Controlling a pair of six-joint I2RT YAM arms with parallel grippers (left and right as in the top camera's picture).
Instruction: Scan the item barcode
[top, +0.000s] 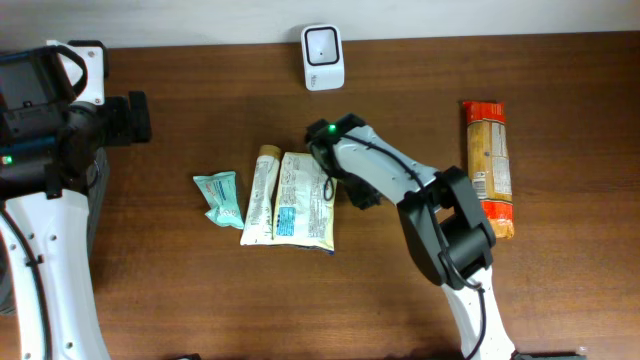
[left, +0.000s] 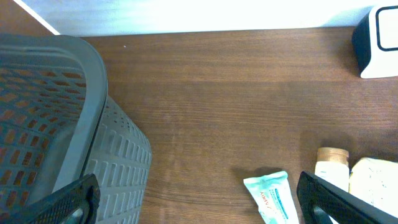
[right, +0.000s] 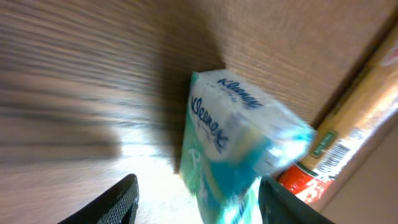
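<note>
The right gripper (right: 196, 190) has its fingers spread wider than the teal-and-white Kleenex pack (right: 227, 134), which shows blurred in the gap between them, with free space on one side. Beyond the pack in the wrist view runs a long pasta packet (right: 348, 124) with a barcode. From overhead this gripper sits mid-table, the white scanner (top: 322, 57) near the far edge. The left gripper (left: 199, 205) gapes wide beside a grey basket (left: 93, 124)

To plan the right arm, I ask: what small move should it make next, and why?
Probably pull the right gripper back and up: its fingers stand apart, not gripping the Kleenex pack, which sits by the pasta, not at the scanner.
</note>
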